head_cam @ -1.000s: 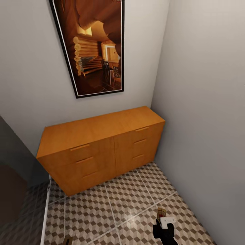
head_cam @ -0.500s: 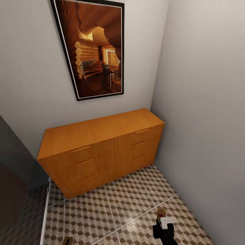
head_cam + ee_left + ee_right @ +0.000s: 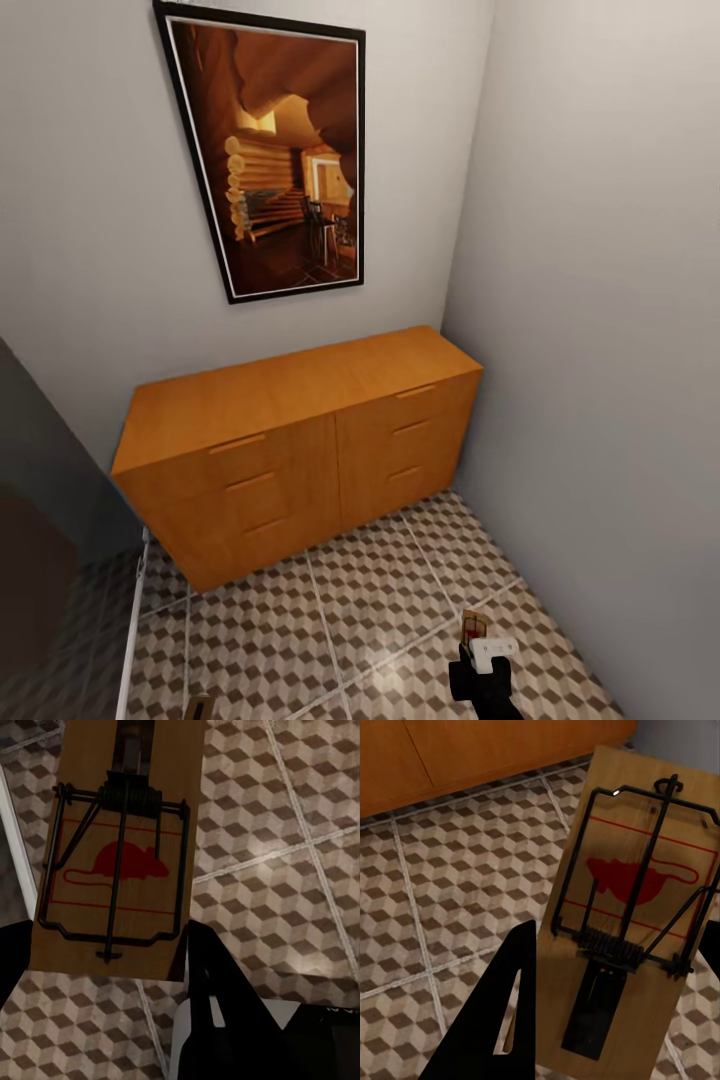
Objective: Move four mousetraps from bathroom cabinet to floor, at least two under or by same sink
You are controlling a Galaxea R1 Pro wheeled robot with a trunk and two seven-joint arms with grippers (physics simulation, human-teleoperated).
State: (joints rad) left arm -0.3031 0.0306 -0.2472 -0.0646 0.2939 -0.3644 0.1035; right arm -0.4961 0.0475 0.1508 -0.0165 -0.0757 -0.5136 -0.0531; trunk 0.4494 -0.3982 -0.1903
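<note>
Head view: cabinet (image 3: 300, 440) against the back wall in the corner, all drawers closed, framed picture (image 3: 275, 155) on the wall above it. Bathroom floor (image 3: 330, 620) in cube-pattern tiles runs from the cabinet foot toward the camera. Right gripper (image 3: 480, 655) at the lower edge, black with a white block on it, and a small tan mousetrap (image 3: 473, 624) standing up out of it, long axis roughly upright and pointing away toward the cabinet. At the bottom edge on the left, a sliver of tan board (image 3: 199, 708) is all that is visible of the left side

Left wrist view gives detail the head view lacks: left-hand mousetrap (image 3: 120, 847) seen face-on, red mouse print and dark wire bar and spring legible. Its long axis runs along the finger direction, spring end farther from the wrist. Left gripper (image 3: 101, 960) has black fingers (image 3: 214, 997) on either side of the board's near end, closed against its edges, the trap held clear above the tiles

Right wrist view: the right gripper's trap face-on, red print and wire frame clear, spring end nearer the wrist, long axis along the fingers with a slight tilt. One finger (image 3: 499, 1020) presses the board's edge, the other shows at the opposite edge; clamped on the trap. Tiles and the cabinet's lower front lie beyond
</note>
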